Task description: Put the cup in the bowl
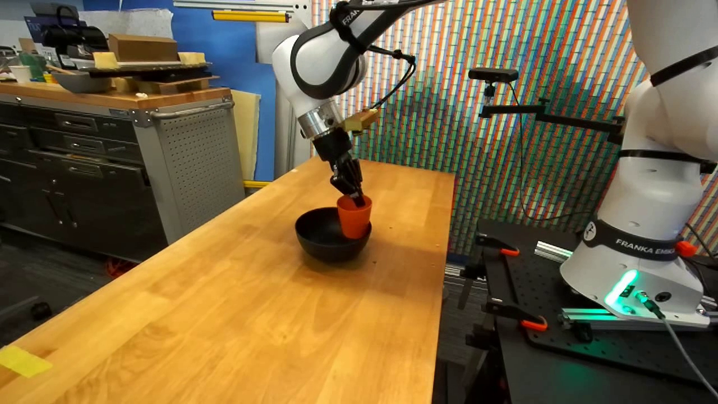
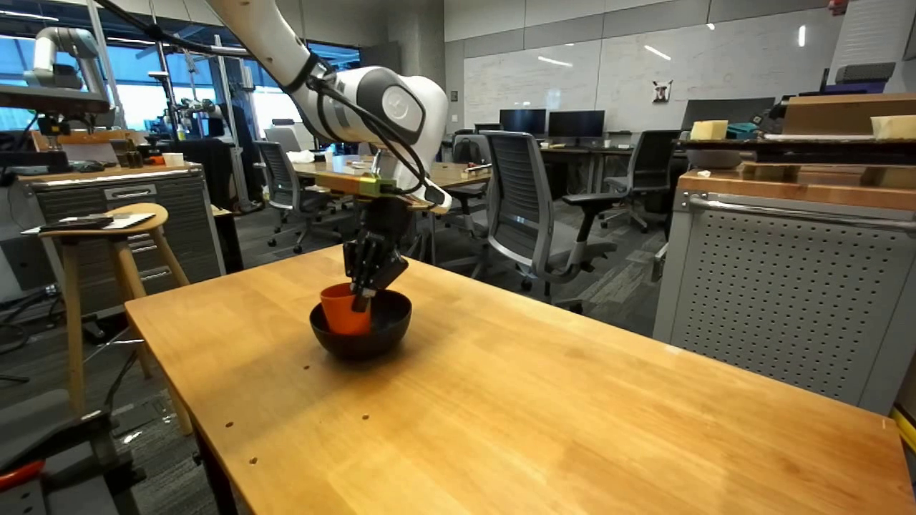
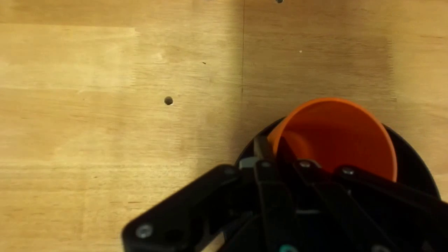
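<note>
In an exterior view the orange cup (image 1: pixel 352 223) is down inside the black bowl (image 1: pixel 322 249), on the side toward the right edge of the counter (image 1: pixel 269 314), and the bowl sits closer to the far edge than the near end. The gripper (image 1: pixel 357 200) slants in from above and meets the cup at its rim. You only get the robot's white base (image 1: pixel 634 269) and its green light (image 1: pixel 621 287) from here, off past the right edge, plus some yellow tape (image 1: pixel 23 360) by the left edge. In an exterior view with an office chair (image 2: pixel 522 204) and whiteboard (image 2: pixel 544 82) behind, the cup's on the bowl's side facing the counter's left corner, and there's a wooden stool (image 2: pixel 132 229) past that corner. The wrist view is what settles the grip imo: one finger (image 3: pixel 262 147) is outside the cup, the other inside, so the wall's pinched between them. It also looks down into the cup, though the fingers hide part of the bowl. Can't tell from any angle whether the cup's base touches the bowl's bottom.
</note>
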Available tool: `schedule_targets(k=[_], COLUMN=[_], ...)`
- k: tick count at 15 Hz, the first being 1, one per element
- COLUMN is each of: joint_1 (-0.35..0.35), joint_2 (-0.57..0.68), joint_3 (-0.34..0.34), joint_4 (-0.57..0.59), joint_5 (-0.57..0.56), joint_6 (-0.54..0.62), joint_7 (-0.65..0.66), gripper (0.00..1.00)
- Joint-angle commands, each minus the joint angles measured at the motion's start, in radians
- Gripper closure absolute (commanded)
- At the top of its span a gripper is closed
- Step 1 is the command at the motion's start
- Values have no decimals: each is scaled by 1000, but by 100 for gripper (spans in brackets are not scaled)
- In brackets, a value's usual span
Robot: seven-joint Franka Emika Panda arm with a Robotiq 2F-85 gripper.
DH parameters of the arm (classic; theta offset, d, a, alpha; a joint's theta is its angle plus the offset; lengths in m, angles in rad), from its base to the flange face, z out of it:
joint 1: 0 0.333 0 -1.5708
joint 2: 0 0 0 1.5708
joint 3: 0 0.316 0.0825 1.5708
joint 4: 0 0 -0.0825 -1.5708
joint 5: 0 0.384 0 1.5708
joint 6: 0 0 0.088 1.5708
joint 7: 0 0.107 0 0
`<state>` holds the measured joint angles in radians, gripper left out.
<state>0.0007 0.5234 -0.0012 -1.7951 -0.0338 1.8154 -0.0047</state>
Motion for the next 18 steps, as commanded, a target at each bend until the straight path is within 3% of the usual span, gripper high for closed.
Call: schedule_targets(k=[1, 7, 8, 9, 12, 18], joint_1=[-3, -1, 0, 0, -4, 5], joint_2=[90, 161, 168, 168, 141, -100], joint_3=[9, 34, 35, 35, 33, 36], joint_4=[101, 191, 201, 202, 196, 45], joint_5=[9, 26, 25, 22, 23, 10], joint_6=[-27, -40, -39, -36, -42, 0], joint_7=[-28, -55, -59, -61, -66, -77], gripper=[98, 98, 68, 68, 44, 1])
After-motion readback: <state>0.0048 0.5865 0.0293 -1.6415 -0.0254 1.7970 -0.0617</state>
